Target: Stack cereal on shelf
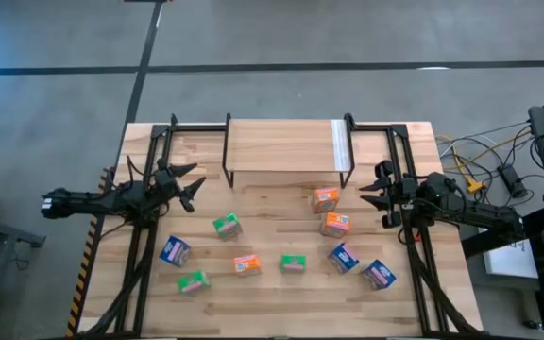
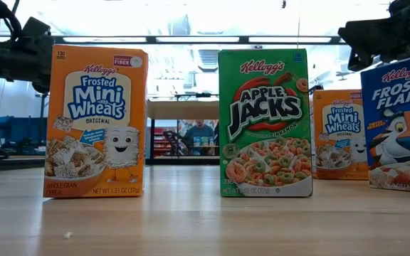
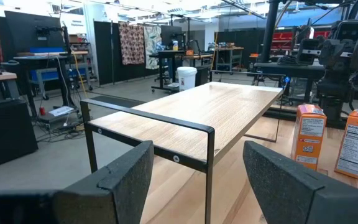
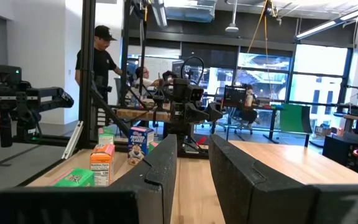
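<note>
The shelf (image 1: 286, 146) stands at the table's far middle, a light plank on black legs with a white strip (image 1: 341, 144) near its right end. Nine small cereal boxes stand on the table in front of it: orange (image 1: 326, 198) (image 1: 335, 224) (image 1: 246, 265), green (image 1: 226, 226) (image 1: 293, 263) (image 1: 193, 281), blue (image 1: 175, 250) (image 1: 344, 257) (image 1: 378, 274). My left gripper (image 1: 195, 187) is open and empty by the shelf's left end, and the plank (image 3: 216, 106) lies ahead of it. My right gripper (image 1: 368, 186) is open and empty by the shelf's right end.
Black frame rails run along both table sides (image 1: 140, 255) (image 1: 423, 264). In the low view an orange box (image 2: 96, 121) and a green box (image 2: 265, 122) stand nearest. People stand in the room beyond the table (image 4: 98, 56). Cables lie off the table's right (image 1: 480, 161).
</note>
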Available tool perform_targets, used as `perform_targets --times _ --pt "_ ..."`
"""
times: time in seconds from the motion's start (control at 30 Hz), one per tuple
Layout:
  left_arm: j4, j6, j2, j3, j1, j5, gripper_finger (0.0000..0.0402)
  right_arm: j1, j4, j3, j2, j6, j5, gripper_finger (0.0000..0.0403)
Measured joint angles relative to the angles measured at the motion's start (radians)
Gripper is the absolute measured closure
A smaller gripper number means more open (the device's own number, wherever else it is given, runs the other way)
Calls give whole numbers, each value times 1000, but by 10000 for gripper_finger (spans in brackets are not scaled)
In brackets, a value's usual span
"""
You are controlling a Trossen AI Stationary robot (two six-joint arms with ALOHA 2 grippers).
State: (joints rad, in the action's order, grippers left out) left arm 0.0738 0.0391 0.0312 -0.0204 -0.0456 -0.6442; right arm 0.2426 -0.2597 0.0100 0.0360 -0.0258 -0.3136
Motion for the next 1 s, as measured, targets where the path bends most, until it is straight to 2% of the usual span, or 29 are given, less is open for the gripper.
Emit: perform_targets --times 0.1,0.2,0.3,0.53,0.83,0.93,1.0 --pt "0 0 0 0 0 0 168 0 -7 0 0 2 0 319" --pt "8 -27 0 0 0 2 168 0 -27 0 0 76 0 319" --pt "53 -244 0 0 0 48 168 0 -77 0 0 150 0 319" --pt "225 -455 0 0 1 57 168 0 -190 0 0 196 1 319" --pt "303 -437 0 0 1 59 168 0 -224 0 0 204 247 319" --pt "301 -434 2 0 1 52 168 0 -218 0 0 256 289 319" --pt "301 -414 3 0 2 12 168 0 -223 0 0 281 317 319"
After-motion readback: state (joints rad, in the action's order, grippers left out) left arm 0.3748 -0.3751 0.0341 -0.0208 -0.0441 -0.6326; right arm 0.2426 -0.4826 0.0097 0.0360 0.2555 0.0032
